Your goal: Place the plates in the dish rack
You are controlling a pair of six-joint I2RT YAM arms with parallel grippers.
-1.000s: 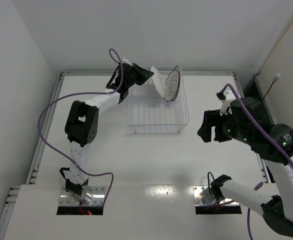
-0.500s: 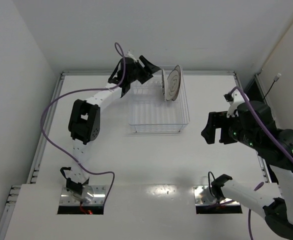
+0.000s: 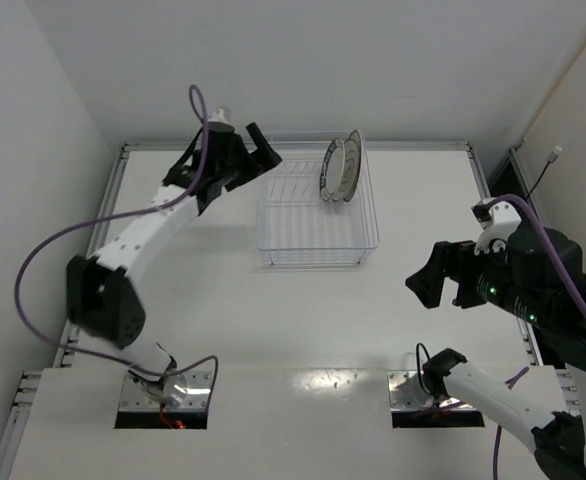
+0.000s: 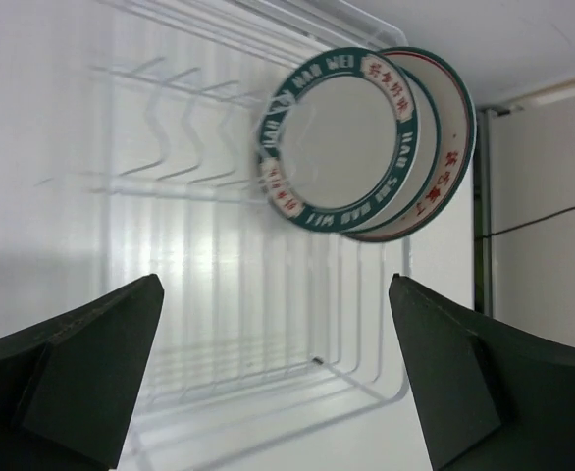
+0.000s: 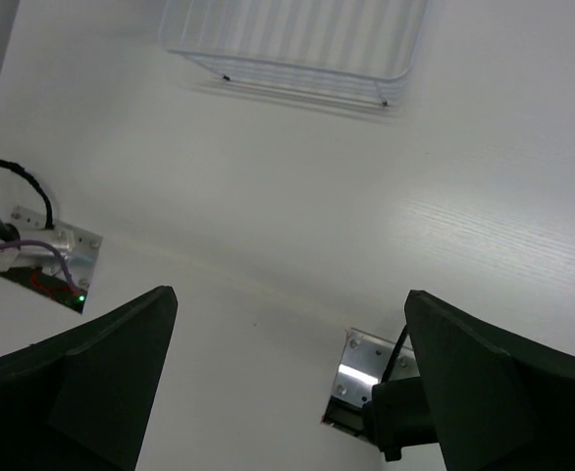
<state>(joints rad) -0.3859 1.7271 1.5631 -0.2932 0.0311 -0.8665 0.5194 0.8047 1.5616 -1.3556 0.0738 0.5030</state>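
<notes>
Three white plates stand on edge, side by side, at the far right end of the dish rack (image 3: 303, 238). The left one (image 3: 329, 170) has a dark teal rim band (image 4: 339, 139). The one behind it (image 3: 351, 164) shows grey rings from above and a teal edge (image 4: 451, 147) in the left wrist view. My left gripper (image 3: 260, 151) (image 4: 275, 285) hangs open and empty just left of the rack's far end, apart from the plates. My right gripper (image 3: 431, 280) (image 5: 292, 292) is open and empty over bare table, right of the rack.
The rack's wire dividers (image 4: 189, 157) left of the plates hold nothing. The rack's near wall (image 5: 297, 61) shows at the top of the right wrist view. Metal base mounts (image 3: 163, 390) (image 3: 418, 392) sit at the table's near edge. Walls enclose the table.
My left gripper opened, let go of the teal-rimmed plate, and drew back to the left. That plate now stands in the rack against the others. The right arm pulled back towards the near right, opening wider.
</notes>
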